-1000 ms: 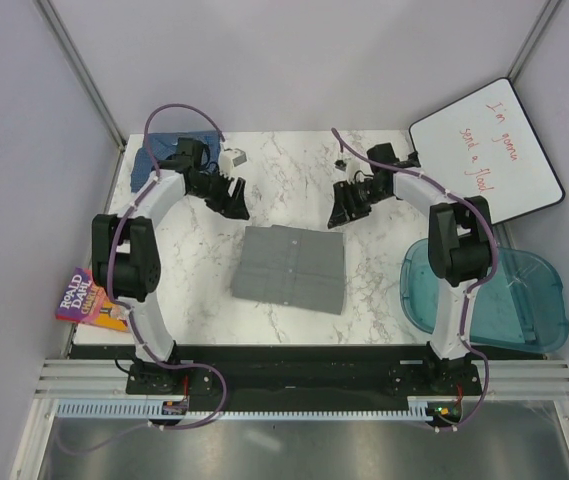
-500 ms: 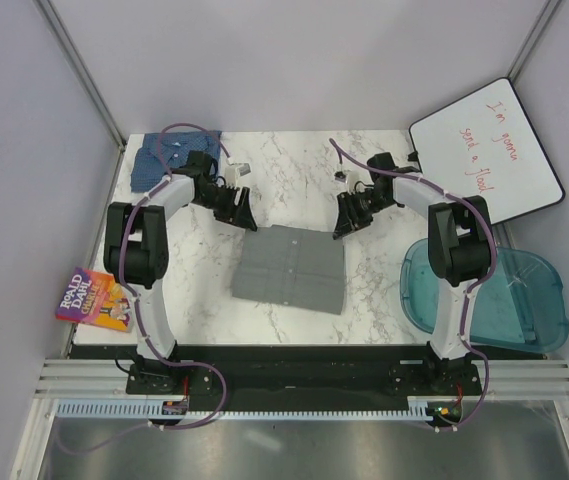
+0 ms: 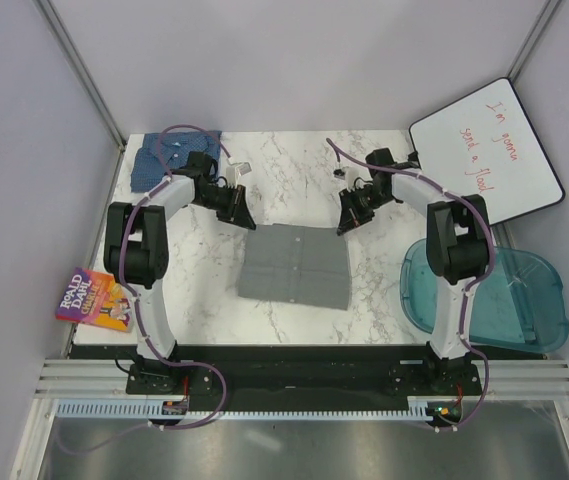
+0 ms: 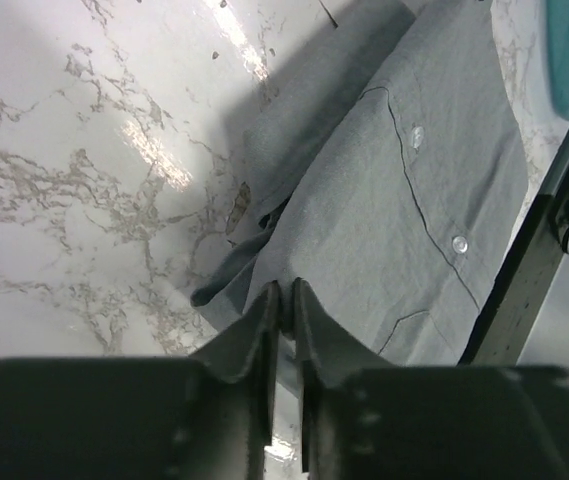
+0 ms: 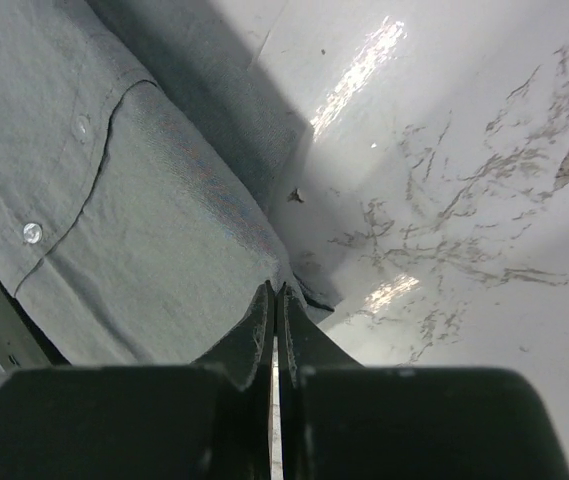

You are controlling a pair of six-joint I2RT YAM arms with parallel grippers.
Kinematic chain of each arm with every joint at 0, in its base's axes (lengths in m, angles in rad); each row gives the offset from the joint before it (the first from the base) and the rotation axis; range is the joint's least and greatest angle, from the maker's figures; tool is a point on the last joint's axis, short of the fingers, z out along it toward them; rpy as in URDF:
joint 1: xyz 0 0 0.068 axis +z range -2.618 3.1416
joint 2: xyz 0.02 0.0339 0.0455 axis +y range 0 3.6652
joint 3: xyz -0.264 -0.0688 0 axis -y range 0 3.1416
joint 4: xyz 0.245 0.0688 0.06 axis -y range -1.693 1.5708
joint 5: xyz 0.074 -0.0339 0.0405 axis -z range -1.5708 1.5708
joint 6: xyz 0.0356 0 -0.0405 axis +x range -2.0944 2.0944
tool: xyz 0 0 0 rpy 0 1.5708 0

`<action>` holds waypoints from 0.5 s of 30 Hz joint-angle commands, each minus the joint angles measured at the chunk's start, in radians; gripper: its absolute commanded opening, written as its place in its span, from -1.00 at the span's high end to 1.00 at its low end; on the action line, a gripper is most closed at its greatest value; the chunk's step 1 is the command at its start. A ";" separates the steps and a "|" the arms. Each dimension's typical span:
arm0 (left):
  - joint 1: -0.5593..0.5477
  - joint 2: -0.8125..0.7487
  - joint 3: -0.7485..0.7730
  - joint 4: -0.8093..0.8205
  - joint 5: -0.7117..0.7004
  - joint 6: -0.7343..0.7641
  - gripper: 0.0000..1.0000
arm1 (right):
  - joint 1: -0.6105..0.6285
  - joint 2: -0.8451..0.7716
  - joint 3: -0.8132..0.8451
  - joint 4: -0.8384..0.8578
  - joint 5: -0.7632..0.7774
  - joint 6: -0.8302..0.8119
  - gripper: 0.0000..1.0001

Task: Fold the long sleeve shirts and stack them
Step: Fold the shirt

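**Grey shirt folded, pinched at both far corners**

The grey shirt [image 3: 294, 265] lies on the counter [image 3: 194, 280] as a flat, folded rectangle. My left jaws and right jaws are each closed to a sliver on one of its far corners, with cloth nipped between the tips. It is soft, light and limp, so I judge it will sag and unfold unless both corners travel together. The blue checked shirt [image 3: 159, 158] sits folded beyond the grey shirt's far left corner.
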 commanded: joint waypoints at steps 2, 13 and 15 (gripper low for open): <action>-0.001 0.025 0.050 0.020 -0.042 -0.042 0.95 | 0.004 0.030 0.075 0.008 0.060 -0.007 1.00; 0.001 0.190 0.205 0.043 -0.222 -0.120 0.96 | 0.004 0.102 0.130 0.132 0.205 0.042 1.00; 0.001 0.203 0.220 0.043 -0.225 -0.127 0.96 | 0.004 0.108 0.138 0.152 0.212 0.057 1.00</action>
